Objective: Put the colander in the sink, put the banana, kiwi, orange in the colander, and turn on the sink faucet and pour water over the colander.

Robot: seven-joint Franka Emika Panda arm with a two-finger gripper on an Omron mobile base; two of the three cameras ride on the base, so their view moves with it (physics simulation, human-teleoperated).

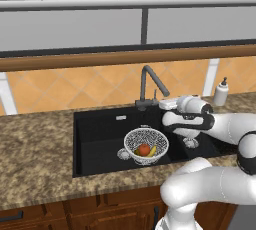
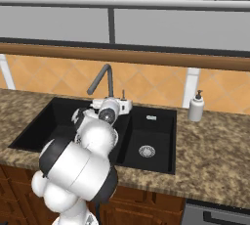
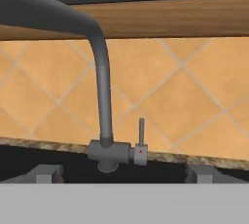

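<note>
Colander (image 1: 146,145) sat in the sink's (image 1: 95,129) large basin, orange (image 1: 144,149) and banana (image 1: 152,150) inside. The gripper (image 3: 124,177) faced the sink faucet (image 3: 103,96) head-on, jaws spread wide and empty. The small lever (image 3: 141,142) stood upright, straight ahead and slightly right of centre, close by. No water ran yet.

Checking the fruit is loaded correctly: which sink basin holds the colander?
The larger basin, left of the sink faucet, holds the colander with fruit; the smaller basin shows just its bare drain.
</note>
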